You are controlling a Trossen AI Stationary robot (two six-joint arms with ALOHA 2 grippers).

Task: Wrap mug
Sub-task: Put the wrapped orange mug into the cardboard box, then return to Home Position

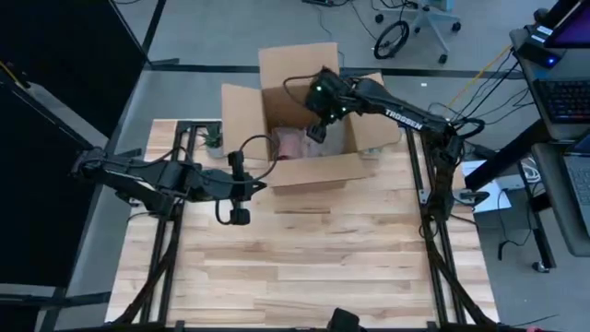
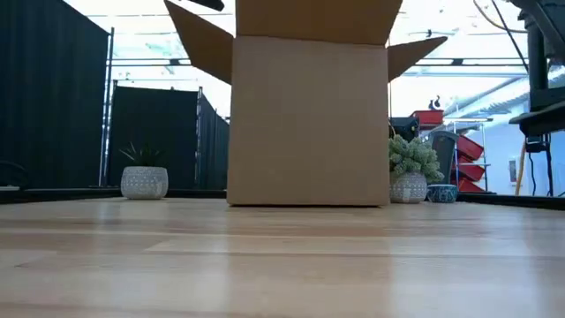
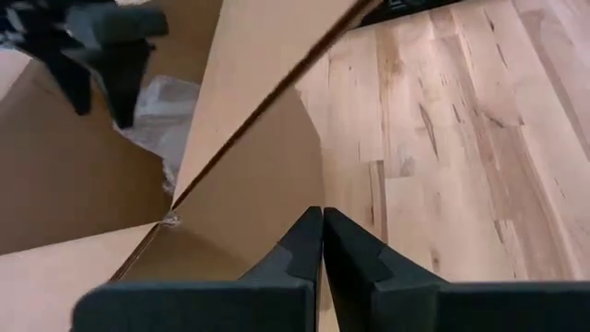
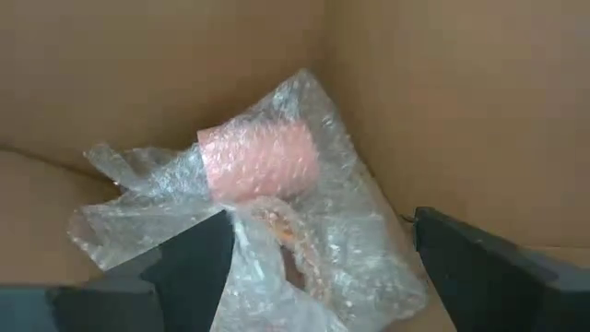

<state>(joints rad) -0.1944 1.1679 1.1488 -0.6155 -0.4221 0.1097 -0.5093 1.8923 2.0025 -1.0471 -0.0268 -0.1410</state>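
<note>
We looked down on the wooden table [image 1: 313,267] and started from its left side. There the left arm lay across the table edge, and the left gripper [image 1: 239,215] hovered over the bare wood at about 7 o'clock from the cardboard box [image 1: 313,171], near its front corner. In the left wrist view its two fingers [image 3: 304,242] were pressed together, with nothing between them, and the box flap [image 3: 249,65] rose just ahead of them.

In the middle, toward 12 o'clock on the table, stood the open box with its flaps spread outward. In the low view we saw only its plain front wall, and two small potted plants, one [image 2: 144,180] at 9 o'clock from the box and one [image 2: 410,172] at 3 o'clock.

Inside the box lay the mug [image 4: 260,159], pink and wrapped in clear bubble wrap [image 4: 369,249], on its side on the box floor, close to the inner corner.

From the right, the right arm reached over the box rim, and the right gripper [image 1: 317,130] hung inside the box above the wrapped mug. Its fingers [image 4: 198,254] were spread wide, one on each side of the bundle, and we could not tell if they touched the wrap.
</note>
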